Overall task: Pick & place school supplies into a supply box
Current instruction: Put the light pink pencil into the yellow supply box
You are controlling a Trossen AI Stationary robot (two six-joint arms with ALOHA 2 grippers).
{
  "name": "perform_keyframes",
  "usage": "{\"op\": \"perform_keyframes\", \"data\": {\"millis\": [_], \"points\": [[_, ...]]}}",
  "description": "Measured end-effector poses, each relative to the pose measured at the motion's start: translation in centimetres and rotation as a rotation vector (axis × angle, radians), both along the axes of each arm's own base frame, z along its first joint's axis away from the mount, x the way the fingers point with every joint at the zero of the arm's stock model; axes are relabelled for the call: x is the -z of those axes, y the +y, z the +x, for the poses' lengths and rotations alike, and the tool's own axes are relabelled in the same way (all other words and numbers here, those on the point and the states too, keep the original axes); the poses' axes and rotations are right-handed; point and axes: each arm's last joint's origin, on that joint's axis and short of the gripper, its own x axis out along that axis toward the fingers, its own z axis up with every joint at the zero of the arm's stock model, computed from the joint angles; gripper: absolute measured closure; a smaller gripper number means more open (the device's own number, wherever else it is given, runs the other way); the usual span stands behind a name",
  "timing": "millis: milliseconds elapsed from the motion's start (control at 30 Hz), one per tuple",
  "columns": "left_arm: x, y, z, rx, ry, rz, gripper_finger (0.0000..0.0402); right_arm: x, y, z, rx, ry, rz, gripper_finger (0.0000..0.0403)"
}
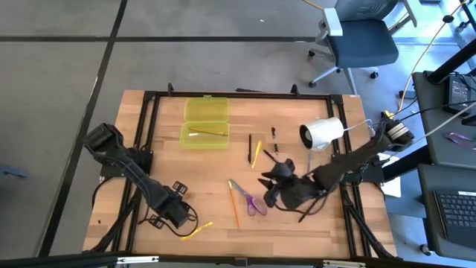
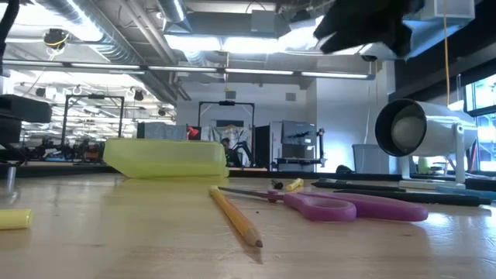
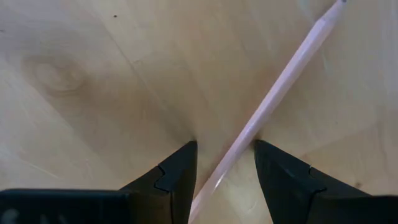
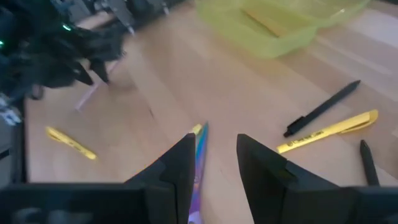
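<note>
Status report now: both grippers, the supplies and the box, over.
Left gripper open, low astride a pink pencil. Right gripper open above the scissors. Supply box open, one pencil inside. Nothing in the way.

open wood between supply box (image 1: 205,123) and scissors (image 1: 251,199), white cylinder (image 1: 321,133) perhaps blocking right side

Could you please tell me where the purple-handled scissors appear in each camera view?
High view: scissors at centre front, left of the right gripper.
Low view: lying right of centre.
Left wrist view: not in it.
Right wrist view: at bottom centre, between the fingers.
Shared landmark: the supply box, behind.
</note>
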Motion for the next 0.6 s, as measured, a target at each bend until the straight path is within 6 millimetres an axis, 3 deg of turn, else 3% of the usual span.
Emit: {"op": "perform_keyframes", "data": {"millis": [300, 600], "points": [[0.5, 0.1, 0.2, -0.089, -0.003, 0.030, 0.0301, -1.9, 1.2, -2.7, 0.001, -0.066, -0.006, 0.0281], [0.5, 1.1, 1.5, -0.260, -0.001, -0.018, 0.0388, -6.0, -0.6, -9.6, -0.005, -0.080, -0.085, 0.0281]]}}
